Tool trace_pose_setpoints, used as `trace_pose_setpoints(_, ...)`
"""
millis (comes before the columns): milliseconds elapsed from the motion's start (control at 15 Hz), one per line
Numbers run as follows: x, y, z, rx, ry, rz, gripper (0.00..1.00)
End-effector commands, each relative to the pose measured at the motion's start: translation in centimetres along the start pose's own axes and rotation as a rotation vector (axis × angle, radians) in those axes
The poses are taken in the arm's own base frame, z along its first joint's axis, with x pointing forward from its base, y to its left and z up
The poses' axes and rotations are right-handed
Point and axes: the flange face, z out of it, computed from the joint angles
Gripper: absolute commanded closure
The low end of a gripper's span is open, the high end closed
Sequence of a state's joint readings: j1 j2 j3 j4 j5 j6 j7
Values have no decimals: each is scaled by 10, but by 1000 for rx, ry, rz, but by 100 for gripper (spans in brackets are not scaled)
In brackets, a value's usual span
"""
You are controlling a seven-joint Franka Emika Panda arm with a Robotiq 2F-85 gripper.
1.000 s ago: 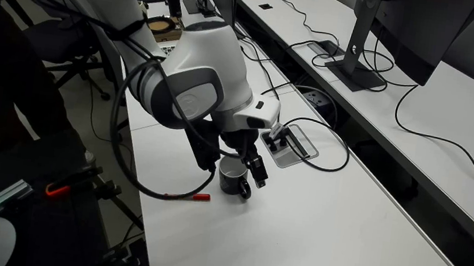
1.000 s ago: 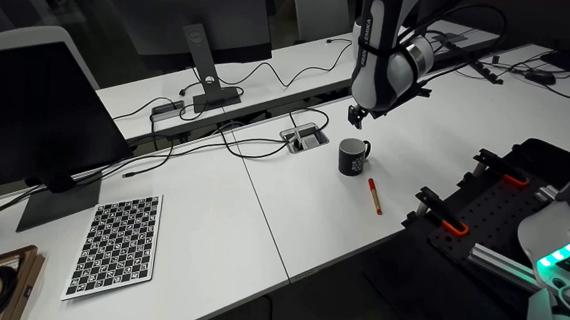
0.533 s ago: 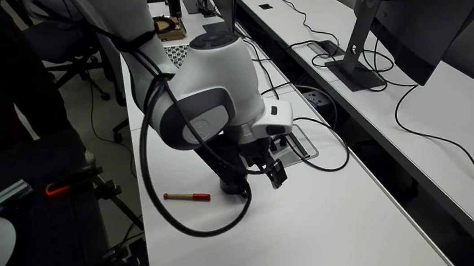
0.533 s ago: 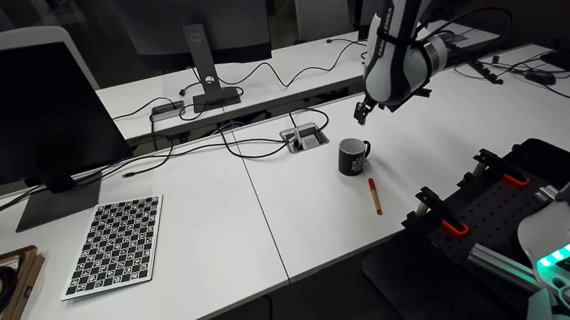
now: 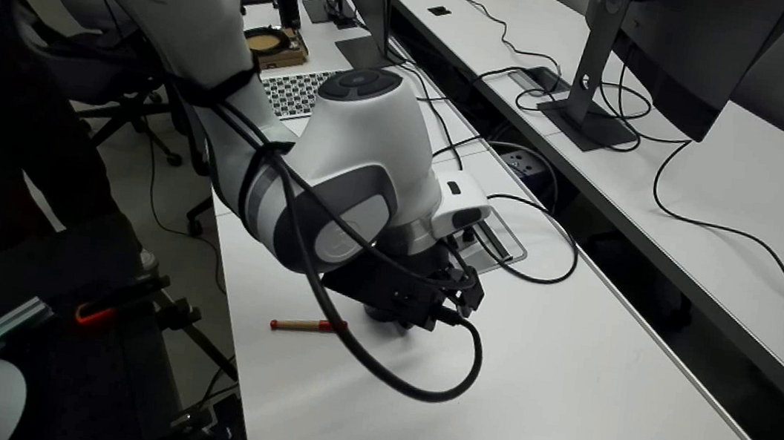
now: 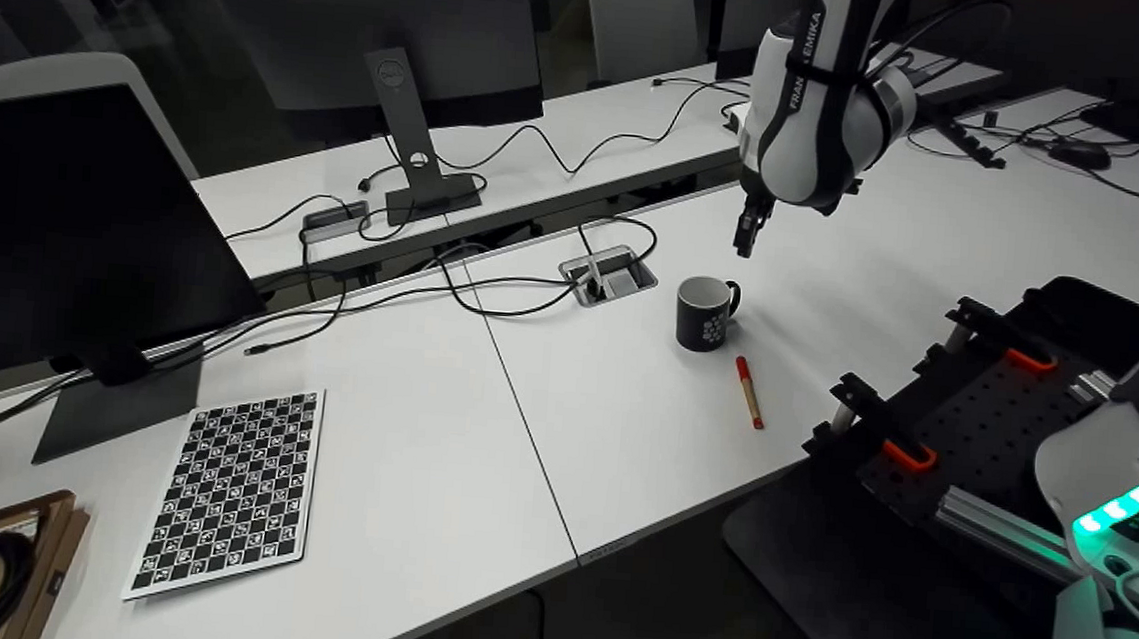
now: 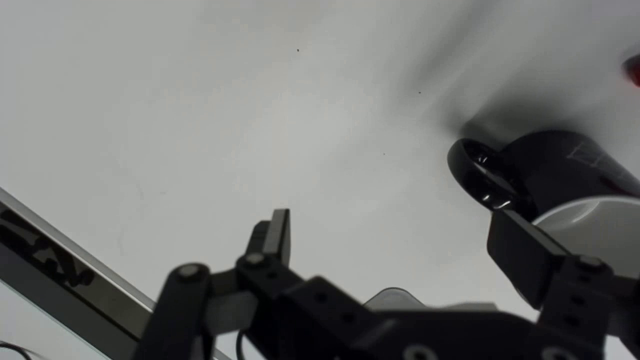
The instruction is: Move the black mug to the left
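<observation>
The black mug (image 6: 702,314) stands upright on the white table, with its handle on the far right side in this exterior view. In the other exterior picture the arm hides most of it and only its dark base (image 5: 380,316) shows. My gripper (image 6: 748,237) is above the table, behind the mug and apart from it in that view. In the wrist view the gripper (image 7: 390,220) is open with nothing between its fingers. The mug (image 7: 555,165) lies at the right there, outside the jaws. The right finger (image 7: 522,255) covers part of its rim.
A red-capped pen (image 6: 749,392) lies near the mug. A table socket box (image 6: 608,274) with cables is on the mug's other side. A checkered board (image 6: 232,486) and a monitor (image 6: 64,234) stand farther off. The table's back edge (image 7: 75,250) shows in the wrist view.
The arm and gripper have moved to the right in both exterior views, and the gripper has turned. The arm now covers most of the mug in an exterior view. The mug has not moved.
</observation>
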State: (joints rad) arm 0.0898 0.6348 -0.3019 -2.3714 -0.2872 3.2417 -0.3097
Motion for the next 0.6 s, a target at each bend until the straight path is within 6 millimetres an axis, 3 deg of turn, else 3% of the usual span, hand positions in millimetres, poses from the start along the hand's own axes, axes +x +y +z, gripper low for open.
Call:
trace_pose_setpoints(0, -7, -8, 7, 7, -21, -197, 0)
trace_pose_setpoints(133, -7, -8, 10, -1, -33, -278, 0)
trace_pose_setpoints(200, -5, -8, 7, 11, -19, -191, 0)
trace_pose_setpoints(533, -4, -6, 8, -12, -21, -254, 0)
